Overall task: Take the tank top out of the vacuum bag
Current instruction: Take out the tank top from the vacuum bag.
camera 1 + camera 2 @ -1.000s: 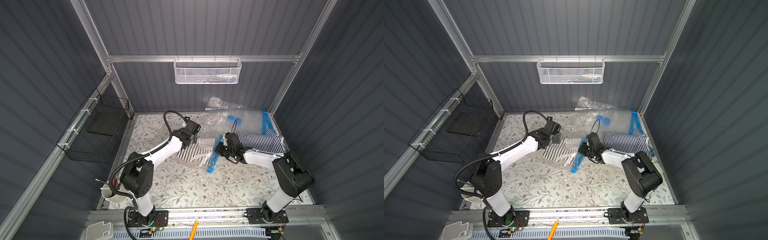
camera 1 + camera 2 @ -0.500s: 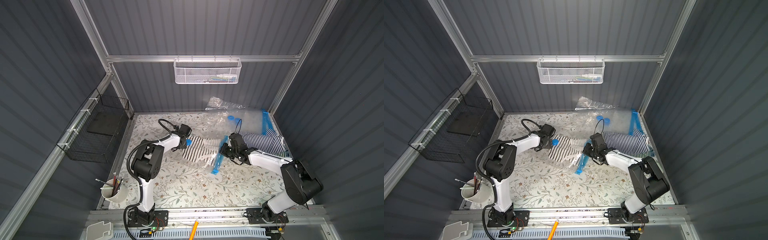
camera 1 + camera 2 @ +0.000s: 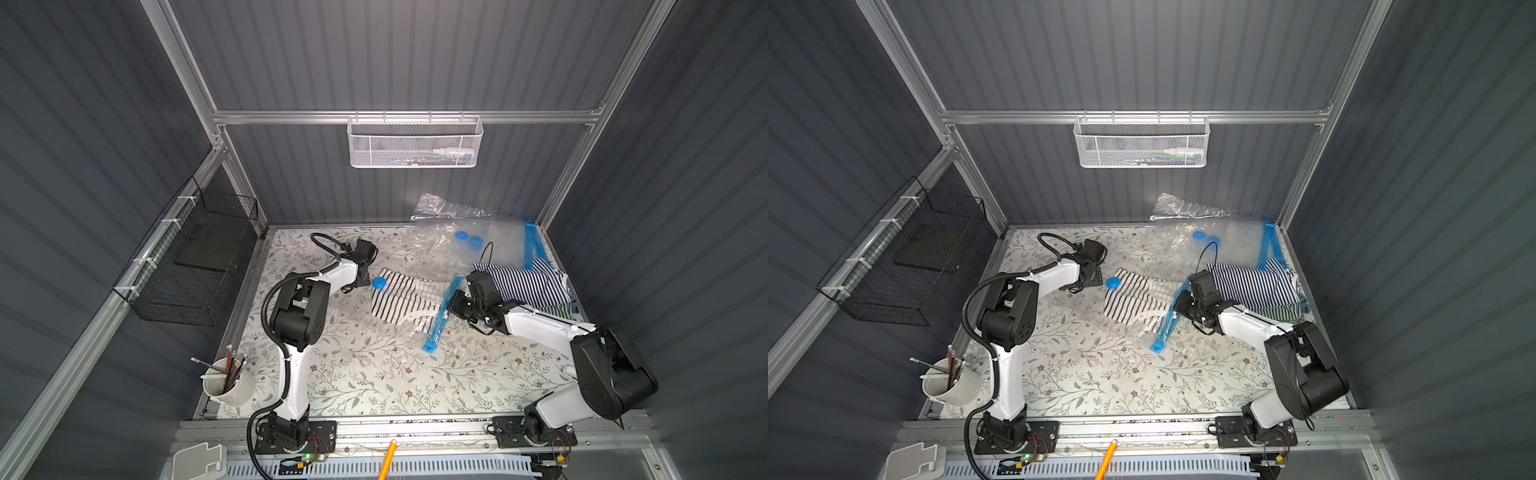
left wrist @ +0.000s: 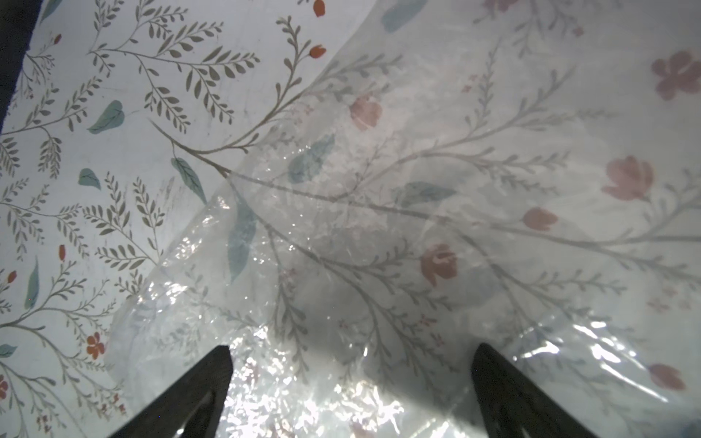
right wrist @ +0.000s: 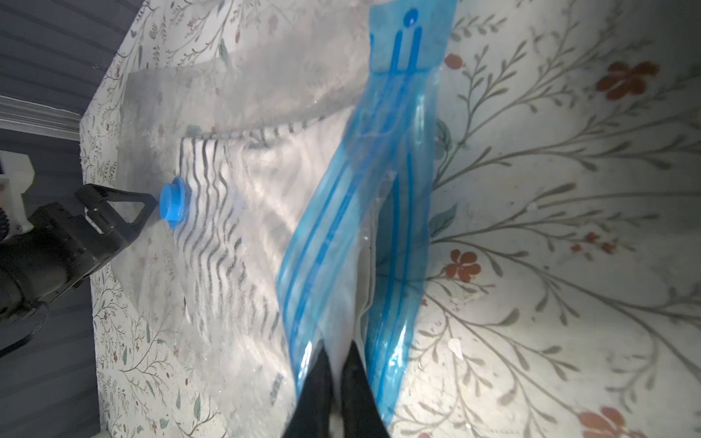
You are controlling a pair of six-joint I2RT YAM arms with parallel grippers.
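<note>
The clear vacuum bag (image 3: pixel 409 332) lies mid-table, with a blue valve cap (image 3: pixel 379 283) at one end and a blue zip strip (image 3: pixel 440 316) at the other. The white, black-striped tank top (image 3: pixel 399 299) (image 3: pixel 1129 301) (image 5: pixel 227 235) is inside it. My right gripper (image 3: pixel 451 299) (image 5: pixel 337 349) sits in the bag's mouth between the two blue lips, shut on the tank top's white edge. My left gripper (image 3: pixel 365 279) (image 4: pixel 351 349) stands open beside the valve cap (image 5: pixel 174 204), low over the bag's clear edge (image 4: pixel 341 246), nothing between its fingers.
A pile of navy-striped clothes (image 3: pixel 528 282) lies behind my right arm. Empty clear bags (image 3: pixel 457 245) lie at the back. A cup of pencils (image 3: pixel 228 384) stands front left. A black wire basket (image 3: pixel 195 262) and a white mesh basket (image 3: pixel 415 143) hang on the walls.
My left gripper has come off the top of the bag and drawn back left to its valve end. The right gripper has shifted right and nearer, and the bag slid with it.
</note>
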